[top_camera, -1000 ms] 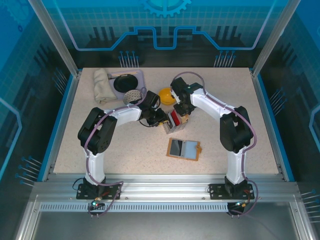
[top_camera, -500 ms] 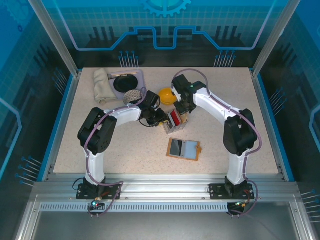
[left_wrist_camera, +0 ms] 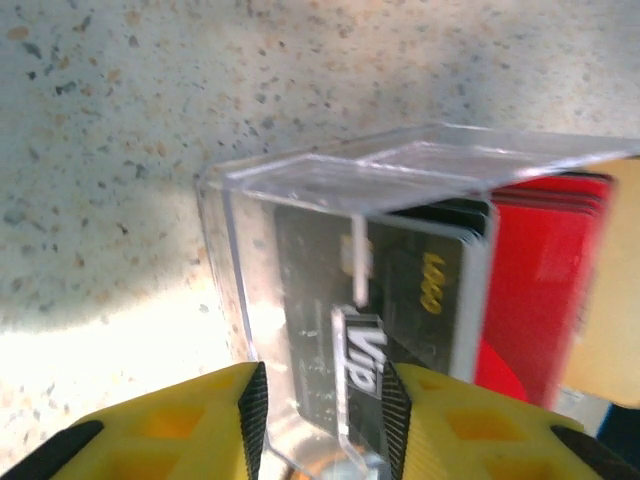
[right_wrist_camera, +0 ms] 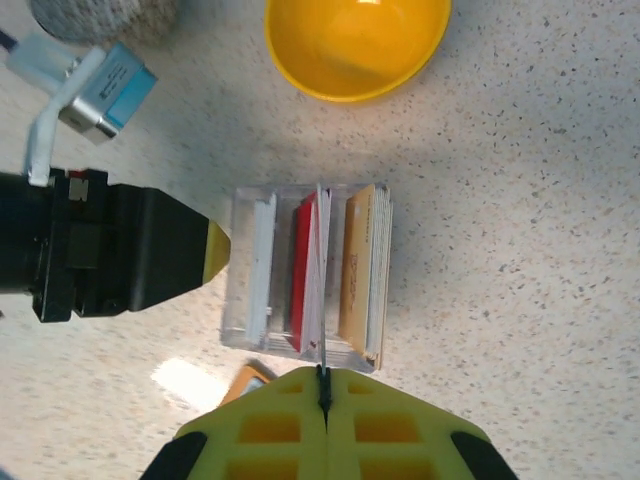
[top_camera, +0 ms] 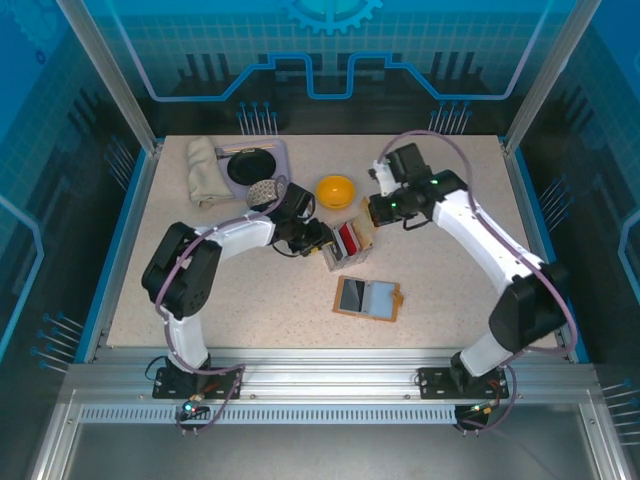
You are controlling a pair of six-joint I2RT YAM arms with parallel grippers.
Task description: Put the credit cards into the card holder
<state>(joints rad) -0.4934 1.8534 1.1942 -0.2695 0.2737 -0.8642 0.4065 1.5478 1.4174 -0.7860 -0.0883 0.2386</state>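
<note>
While the right end effector (right_wrist_camera: 323, 385) hangs above the counter (top_camera: 450, 300), its yellow fingers are clenched together on one thin credit card (right_wrist_camera: 321, 280). The card stands edge-on, reaching out past the fingertips. Its colour cannot be read from the edge.

Below, in line with those fingertips: clear slotted tray (right_wrist_camera: 240, 300), with cards upright in its slots.
- Black card (left_wrist_camera: 420, 280) sits in the slot closest to the left end effector (left_wrist_camera: 325, 395).
- Red card (right_wrist_camera: 305, 270) sits mid-tray, just beside the held card's edge in the right wrist view.
- Tan stack (right_wrist_camera: 362, 265) sits on the side farthest from the left end effector.

Orange bowl (right_wrist_camera: 355, 40) is beyond the tray, ahead of the right fingertips, and not touching the tray.

The left end effector is low at the counter, at the tray's end wall. Its fingers stand apart with the clear wall between them. I cannot tell whether they press on it or are released.

The card holder (top_camera: 397, 296) lies open and flat on the counter, on the arm-base side of both end effectors. It is near the tray but apart from it, and clear of both sets of fingers. A dark card (top_camera: 352, 293) and a pale blue card (top_camera: 382, 296) show on its inner faces.
</note>
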